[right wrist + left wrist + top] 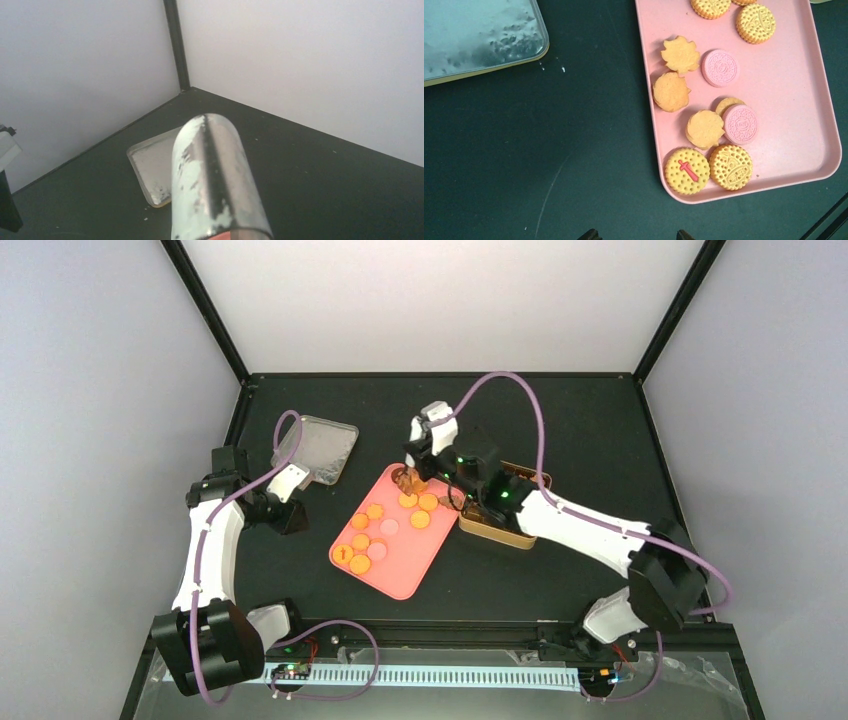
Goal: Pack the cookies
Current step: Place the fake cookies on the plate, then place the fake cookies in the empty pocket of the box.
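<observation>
Several round and leaf-shaped cookies (360,540), mostly orange-yellow with two pink ones, lie on a pink tray (400,578). The left wrist view shows them close up, one yellow cookie (687,171) stamped with a red sword and a pink cookie (720,68) further up the tray (794,100). My left gripper (636,235) hovers open over bare table left of the tray, nothing between its tips. My right gripper (405,478) is at the tray's far corner, shut on a curved metal tool (215,175) that hides its fingers.
A gold tin (497,530) sits right of the tray, partly under my right arm. Its silver lid (320,448) lies on the table at the back left, also seen as the lid (474,35) and the lid (150,170). Black frame posts edge the table.
</observation>
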